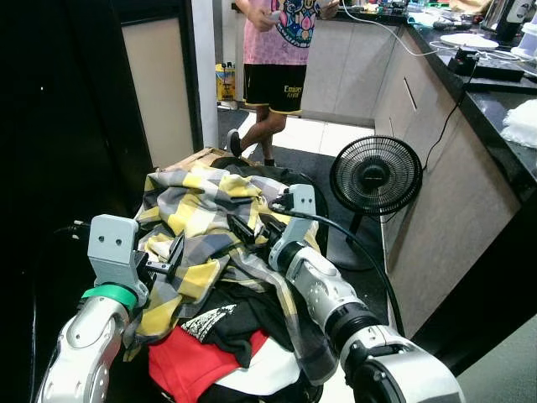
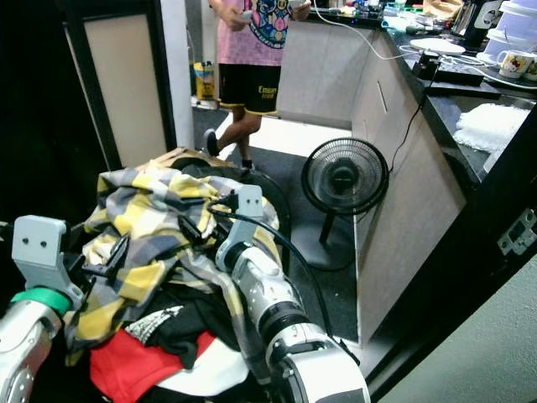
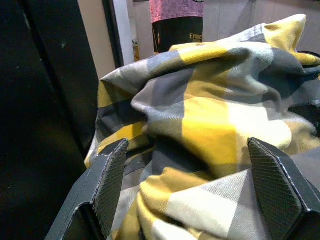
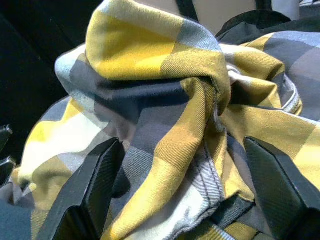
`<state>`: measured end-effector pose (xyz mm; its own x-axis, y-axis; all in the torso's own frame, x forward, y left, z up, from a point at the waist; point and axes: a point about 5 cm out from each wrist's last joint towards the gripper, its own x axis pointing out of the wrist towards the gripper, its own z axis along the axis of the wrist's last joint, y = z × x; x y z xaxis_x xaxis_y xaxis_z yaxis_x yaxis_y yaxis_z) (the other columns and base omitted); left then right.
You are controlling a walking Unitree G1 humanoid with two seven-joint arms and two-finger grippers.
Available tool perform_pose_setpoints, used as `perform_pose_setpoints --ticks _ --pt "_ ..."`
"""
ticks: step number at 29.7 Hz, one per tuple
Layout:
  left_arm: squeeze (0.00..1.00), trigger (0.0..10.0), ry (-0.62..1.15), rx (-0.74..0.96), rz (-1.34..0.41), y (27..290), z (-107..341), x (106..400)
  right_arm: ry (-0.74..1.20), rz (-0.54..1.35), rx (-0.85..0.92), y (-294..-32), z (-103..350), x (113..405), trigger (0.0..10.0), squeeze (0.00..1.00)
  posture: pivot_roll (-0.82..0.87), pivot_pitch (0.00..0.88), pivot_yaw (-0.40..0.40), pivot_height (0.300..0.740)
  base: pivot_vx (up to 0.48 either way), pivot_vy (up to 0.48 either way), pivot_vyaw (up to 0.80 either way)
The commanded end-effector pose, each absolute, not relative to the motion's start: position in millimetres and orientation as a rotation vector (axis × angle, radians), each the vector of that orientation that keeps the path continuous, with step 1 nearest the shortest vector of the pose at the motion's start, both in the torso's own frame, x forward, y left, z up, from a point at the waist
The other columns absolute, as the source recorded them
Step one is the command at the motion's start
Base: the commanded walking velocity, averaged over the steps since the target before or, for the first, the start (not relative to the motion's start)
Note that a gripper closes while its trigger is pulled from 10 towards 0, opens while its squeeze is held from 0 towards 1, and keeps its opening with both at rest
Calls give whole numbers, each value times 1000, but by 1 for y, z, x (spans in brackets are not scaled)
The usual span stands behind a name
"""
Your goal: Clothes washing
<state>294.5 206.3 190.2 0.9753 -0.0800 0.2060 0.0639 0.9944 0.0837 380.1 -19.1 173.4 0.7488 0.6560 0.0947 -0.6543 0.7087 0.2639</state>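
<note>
**Laundry pile between both grippers, fingers spread on the checked shirt**

Yellow, grey and white checked cotton shirt [image 1: 197, 222] lies crumpled on top of the heap, directly ahead of the robot. Under it, nearest the camera: red garment [image 1: 180, 365], black garment with white print [image 1: 222, 323], white cloth [image 1: 268, 365].

Left gripper [image 1: 174, 256] sits at the shirt's left edge. Wrist view: both black fingers [image 3: 107, 182] wide apart, checked fabric bunched between them, not pinched.

Right gripper [image 1: 252, 231] is on top of the shirt near its middle. Fingers [image 4: 97, 185] also spread, a twisted fold and seam of the shirt between them; no clamp visible.

Behind the pile: brown cardboard edge [image 1: 197, 157] and dark fabric [image 1: 252, 168]. Right of that, small black pedestal fan [image 1: 375, 178] on the dark floor, beside beige kitchen cabinets [image 1: 436, 193] with black countertop [image 1: 495, 101].

Farthest back: person in pink printed T-shirt and black shorts [image 1: 281, 59] standing by the counter. Yellow bottles [image 1: 225, 82] on the floor to their left.
</note>
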Motion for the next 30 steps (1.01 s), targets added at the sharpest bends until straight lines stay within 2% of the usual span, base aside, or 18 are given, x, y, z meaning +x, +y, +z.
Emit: perform_pose_setpoints --ticks 1,4,5,7,8,17,30 --pt "0 10000 -187 82 -83 204 185 295 72 814 238 -6 152 367 10000 0 122 75 33 740 0 0 0" --pt "0 10000 -187 84 -85 204 186 295 68 842 229 -3 150 364 10000 0 122 75 34 740 0 0 0" --pt "0 10000 -188 83 -84 204 186 296 58 847 250 -2 150 363 2275 0 121 74 35 740 0 0 0" --pt "0 10000 -188 83 -84 204 186 296 58 847 250 -2 150 363 2275 0 121 74 35 740 0 0 0" --pt "0 10000 -188 81 -84 204 187 296 46 847 284 -3 152 363 0 0 121 74 35 740 0 0 0" --pt "0 10000 -197 77 -88 202 189 300 -90 749 385 -19 177 375 0 0 119 60 46 740 0 0 0" --pt "0 10000 -201 72 -87 199 189 304 -164 689 395 -39 192 383 0 0 115 49 47 740 0 0 0"
